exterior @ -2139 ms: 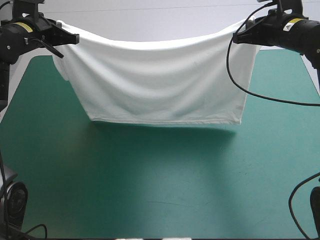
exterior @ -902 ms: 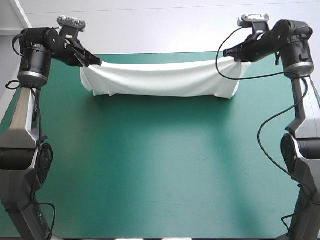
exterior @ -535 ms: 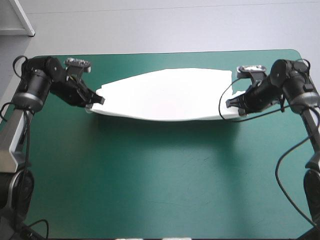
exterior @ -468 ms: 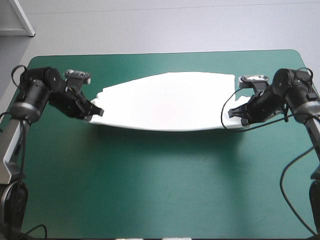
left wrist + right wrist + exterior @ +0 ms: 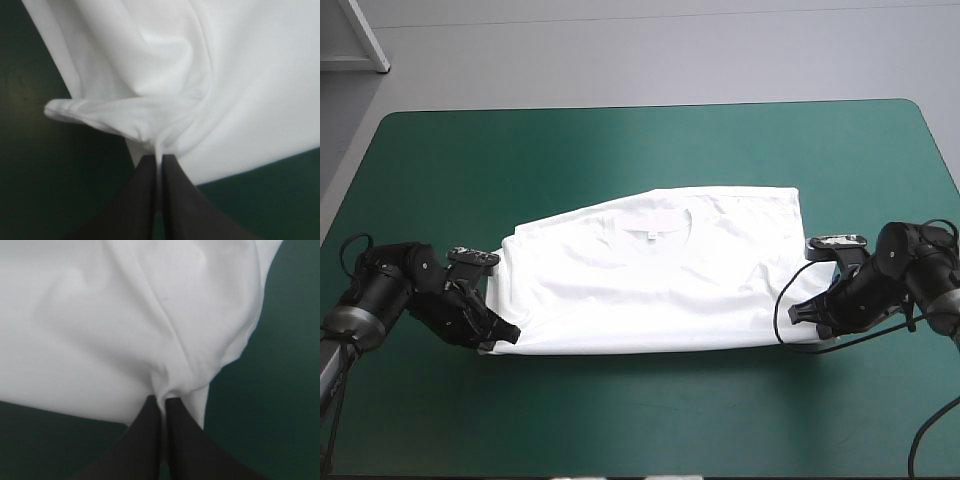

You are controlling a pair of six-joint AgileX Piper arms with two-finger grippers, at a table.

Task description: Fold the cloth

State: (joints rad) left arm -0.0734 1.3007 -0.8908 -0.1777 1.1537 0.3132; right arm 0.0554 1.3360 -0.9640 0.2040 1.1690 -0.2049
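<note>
The white T-shirt (image 5: 655,275) lies spread on the teal-green cover, collar toward the table's far edge, its near hem stretched between both arms. My left gripper (image 5: 503,340) sits low at the shirt's near-left corner, shut on a bunched fold of the T-shirt (image 5: 165,100) with its black fingers (image 5: 147,190) pinched together. At the near-right corner my right gripper (image 5: 803,312) is likewise shut on the T-shirt (image 5: 125,325), cloth creasing into its fingertips (image 5: 152,425). The hem between them casts a thin shadow on the cover.
Bare teal-green cover (image 5: 640,420) runs along the front of the shirt, and a wide band of it (image 5: 620,150) lies beyond the collar toward the far edge.
Earlier the shirt hung high between the raised arms. Both grippers came down and toward the near edge, laying the shirt flat; they keep their hold on its corners.
</note>
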